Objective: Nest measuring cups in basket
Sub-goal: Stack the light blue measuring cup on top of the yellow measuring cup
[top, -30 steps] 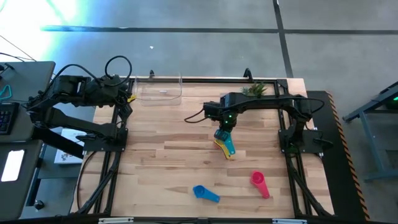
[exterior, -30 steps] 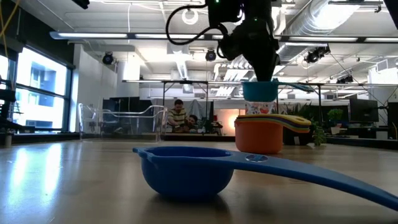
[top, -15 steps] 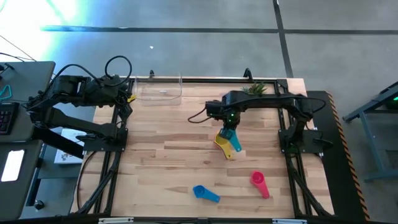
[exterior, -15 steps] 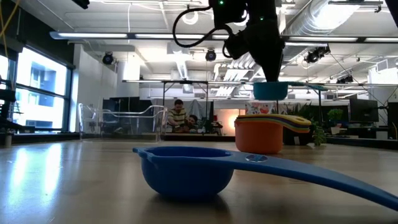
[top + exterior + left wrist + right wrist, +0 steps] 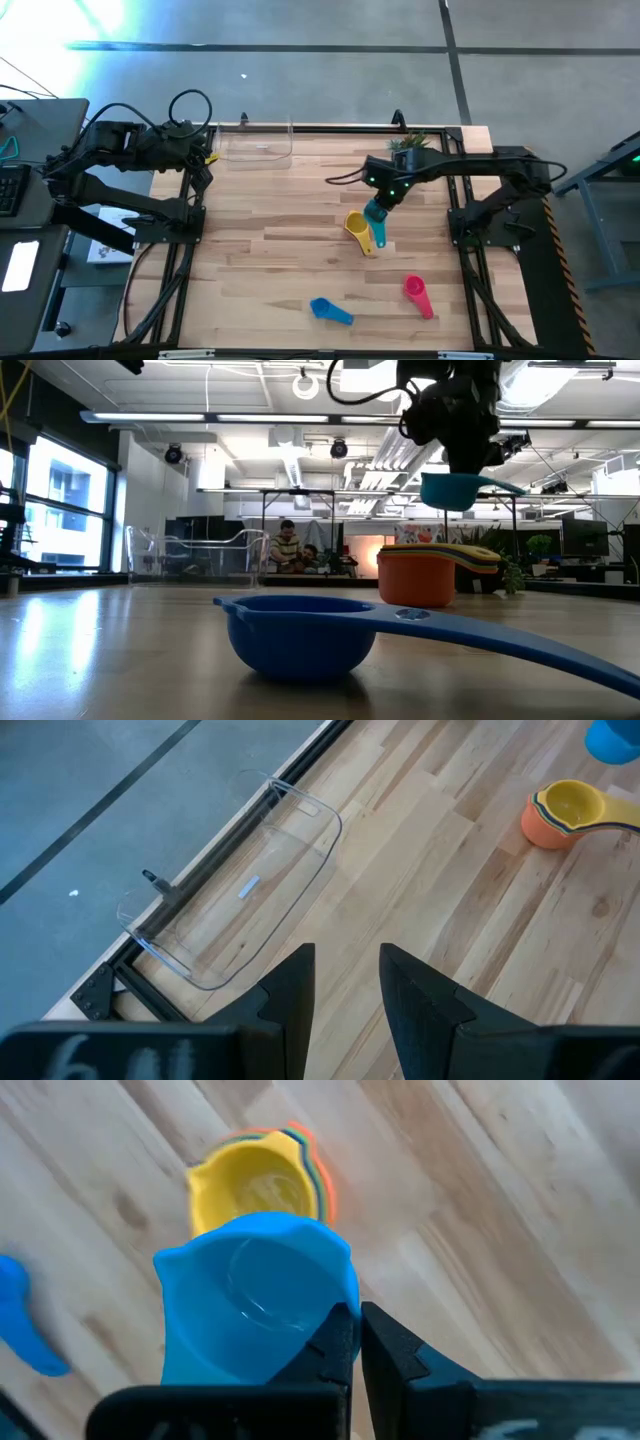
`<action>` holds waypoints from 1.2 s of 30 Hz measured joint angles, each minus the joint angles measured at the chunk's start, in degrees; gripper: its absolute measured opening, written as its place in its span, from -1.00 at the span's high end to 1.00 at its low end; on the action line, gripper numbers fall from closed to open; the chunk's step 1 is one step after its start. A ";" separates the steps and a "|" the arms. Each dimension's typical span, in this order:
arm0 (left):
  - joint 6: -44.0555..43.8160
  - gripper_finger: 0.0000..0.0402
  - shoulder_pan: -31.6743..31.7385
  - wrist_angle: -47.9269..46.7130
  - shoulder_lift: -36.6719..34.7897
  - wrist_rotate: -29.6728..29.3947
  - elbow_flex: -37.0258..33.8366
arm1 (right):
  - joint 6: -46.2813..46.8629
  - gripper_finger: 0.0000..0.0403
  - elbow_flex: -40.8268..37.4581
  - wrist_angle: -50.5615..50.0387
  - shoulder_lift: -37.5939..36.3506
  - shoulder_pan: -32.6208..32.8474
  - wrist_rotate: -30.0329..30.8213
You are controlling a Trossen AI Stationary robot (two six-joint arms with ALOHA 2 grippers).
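Note:
My right gripper (image 5: 381,200) is shut on the teal measuring cup (image 5: 376,212), which hangs in the air just right of a nested stack of cups (image 5: 357,226) with the yellow cup on top and the orange cup (image 5: 418,581) at the bottom. The stack stands on its base on the table. A pink cup (image 5: 415,292) and a blue cup (image 5: 327,310) lie apart nearer the near edge. The clear basket (image 5: 256,146) sits at the far edge. My left gripper (image 5: 345,990) is open and waits at the far left, above the basket's side. My right gripper pinches the teal cup between its two fingers (image 5: 340,1342) at the side of the bowl's rim (image 5: 338,1302), coming from above. The cup is lifted clear of the stack and the table, mouth up and slightly tilted, with its handle (image 5: 503,486) sticking out sideways.
A small potted plant (image 5: 408,144) stands at the far edge behind the right arm. Bare wood lies between the basket and the stack. Black frame rails run along the table's left and right sides. People sit in the room beyond the table.
My right gripper has carried the teal cup up and toward the table's right edge, from directly above the stack to beside it. The cup has tipped a little. The stack, the blue cup and the pink cup have stayed put.

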 joint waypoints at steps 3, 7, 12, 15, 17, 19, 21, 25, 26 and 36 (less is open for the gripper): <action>0.00 0.48 0.00 0.00 0.00 -0.11 0.00 | 2.03 1.00 -0.97 1.05 -1.66 -0.01 -0.29; -0.02 0.48 -0.01 0.00 0.07 -0.13 0.00 | 2.67 1.00 -0.25 3.80 -1.74 -0.01 -0.40; -0.02 0.48 0.00 0.00 0.07 -0.13 0.00 | 2.67 1.00 1.64 8.14 0.65 -0.01 -0.74; -0.02 0.48 0.00 0.00 0.07 -0.13 0.00 | 1.53 1.00 2.78 9.03 3.60 0.09 -2.95; -0.02 0.48 0.00 0.00 0.07 -0.11 0.00 | 0.11 1.00 3.43 8.94 5.96 0.58 -3.86; 0.00 0.48 0.00 0.00 0.07 -0.09 0.00 | -1.03 1.00 4.09 8.53 7.75 1.09 -4.22; -0.02 0.48 -0.02 0.00 0.07 -0.09 0.00 | -1.71 1.00 4.64 7.97 9.11 1.36 -5.10; -0.02 0.48 -0.02 0.00 0.07 -0.07 0.00 | -1.83 1.00 4.67 7.77 10.70 1.27 -5.82; -0.02 0.48 -0.01 0.00 0.07 -0.07 0.00 | -1.84 1.00 4.67 7.79 10.92 1.24 -5.75; -0.04 0.48 0.00 0.02 0.22 -0.02 -0.01 | -4.55 1.00 4.69 6.44 13.23 1.08 -4.10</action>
